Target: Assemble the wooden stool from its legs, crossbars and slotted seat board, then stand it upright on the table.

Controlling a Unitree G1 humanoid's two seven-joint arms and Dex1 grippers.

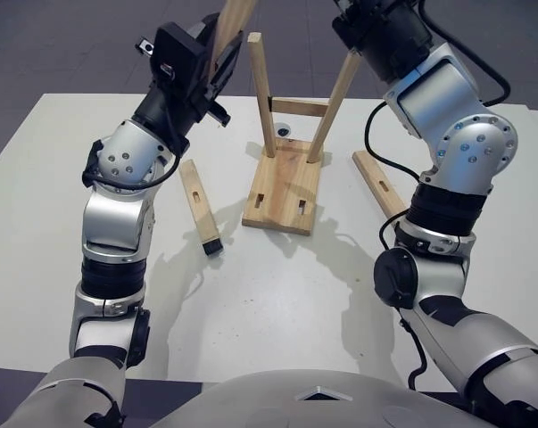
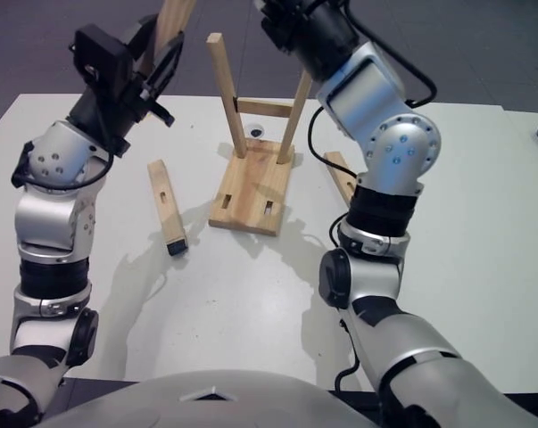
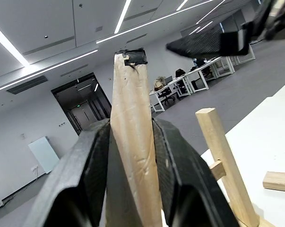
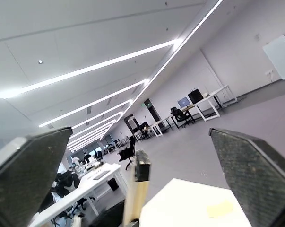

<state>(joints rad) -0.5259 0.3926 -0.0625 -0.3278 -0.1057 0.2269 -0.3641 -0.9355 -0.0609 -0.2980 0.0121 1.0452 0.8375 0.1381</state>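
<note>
White table point(image 1: 37, 196), left fingers point(image 3: 180, 165) clamped around a leg point(image 3: 133, 142) held aloft; right fingers point(image 4: 255, 170) spread open

Ceiling light strips point(image 4: 99, 64) over white desks point(image 4: 209, 100), grey floor point(image 4: 237, 139).

Bright ceiling strip lights point(image 4: 99, 65), soft table point(image 1: 277, 303) shadows

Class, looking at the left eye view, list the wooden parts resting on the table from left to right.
dark-tipped loose leg → seat board, with two legs standing in it → plain loose bar
</note>
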